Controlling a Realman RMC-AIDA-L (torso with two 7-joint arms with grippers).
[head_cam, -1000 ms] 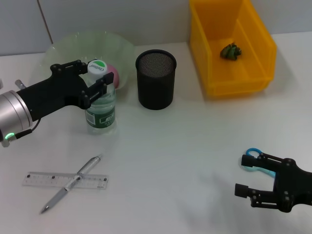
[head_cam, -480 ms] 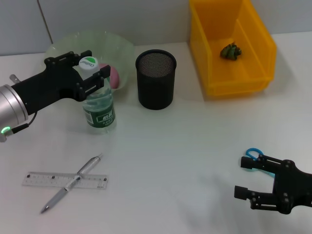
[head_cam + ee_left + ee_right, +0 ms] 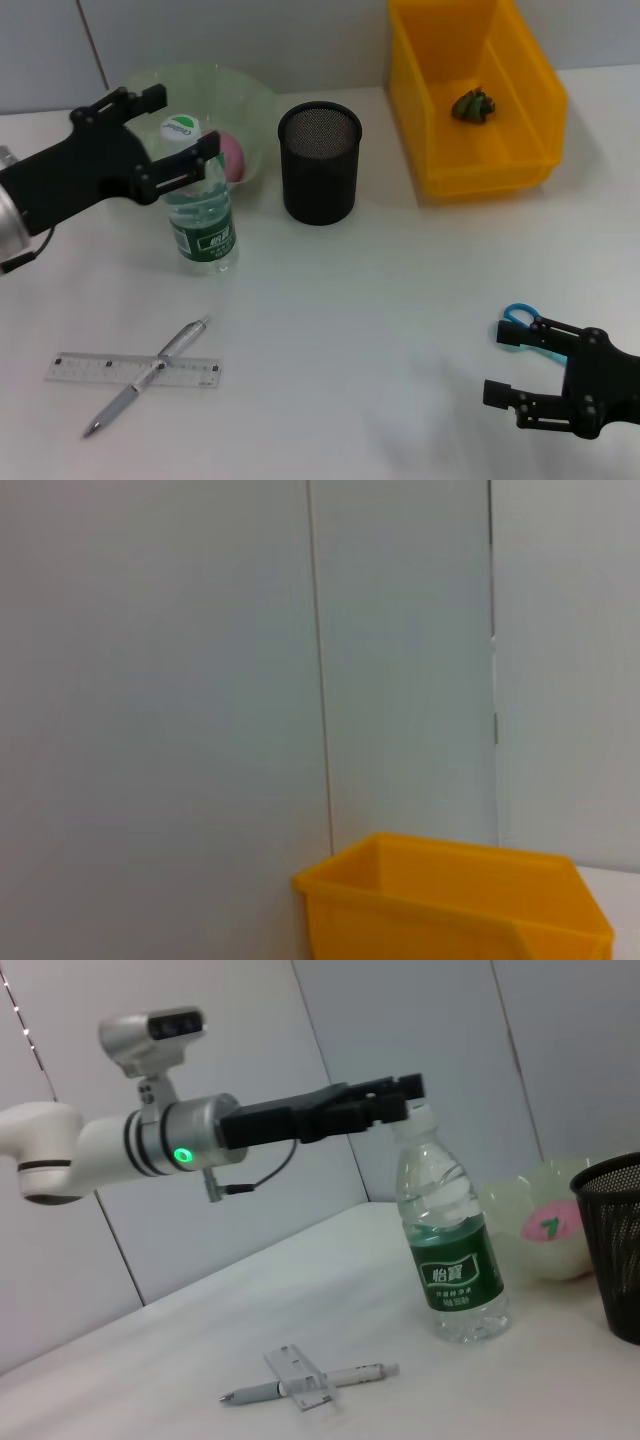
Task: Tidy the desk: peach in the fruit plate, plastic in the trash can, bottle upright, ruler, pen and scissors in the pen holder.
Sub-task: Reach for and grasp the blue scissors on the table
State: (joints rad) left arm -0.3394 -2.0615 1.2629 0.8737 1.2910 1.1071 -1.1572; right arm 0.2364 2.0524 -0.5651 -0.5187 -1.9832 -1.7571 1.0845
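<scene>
Clear plastic water bottle (image 3: 203,215) with green label stands upright, beside the open left gripper (image 3: 170,140). Pink peach (image 3: 231,155) sits in the pale-green fruit plate (image 3: 250,100); crumpled plastic (image 3: 473,105) in the yellow bin (image 3: 540,95). Black mesh pen holder (image 3: 319,165) looks empty. Transparent ruler (image 3: 135,369), silver pen (image 3: 148,376) and blue-handled scissors (image 3: 522,331) remain out, the scissors by the open right gripper (image 3: 525,385).

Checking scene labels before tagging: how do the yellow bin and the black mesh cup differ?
The yellow bin is rectangular, solid-walled and bright; the black mesh cup is round, see-through mesh and dark. The yellow bin is the wider of the two and sits farther to the robot's right. It holds a small green crumpled item; nothing shows inside the black mesh cup. Both stand upright, open-topped, toward the far side of the white table.
</scene>
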